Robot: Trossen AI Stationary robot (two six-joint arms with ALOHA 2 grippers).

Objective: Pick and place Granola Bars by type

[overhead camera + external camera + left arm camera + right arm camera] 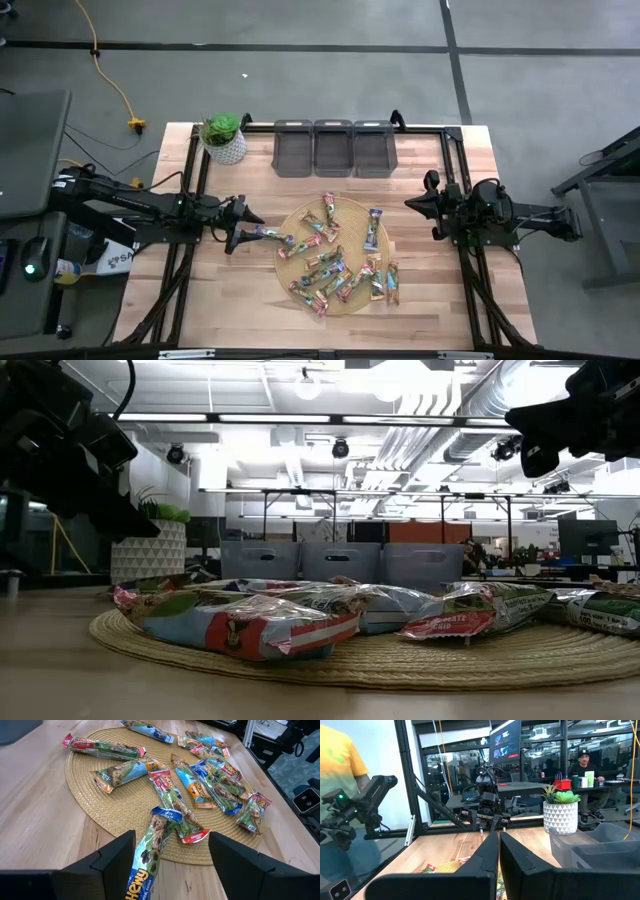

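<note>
Several granola bars [335, 255] in blue, red and green wrappers lie scattered on a round woven mat [300, 222] in the middle of the table. One blue-wrapped bar [150, 855] lies at the mat's left edge, one end on the straw and the other on the wood. My left gripper [171, 837] is open, with a finger on either side of this bar's near end; in the high view it [246, 232] is just left of the mat. My right gripper [410, 203] is shut at the table's right side, clear of the mat and level in its wrist view [498, 842].
Three grey bins [335, 148] stand side by side at the far edge, behind the mat. A potted plant [223, 138] is at the far left corner. Bare wood lies near the front edge and between mat and bins. A person sits in the room beyond the table.
</note>
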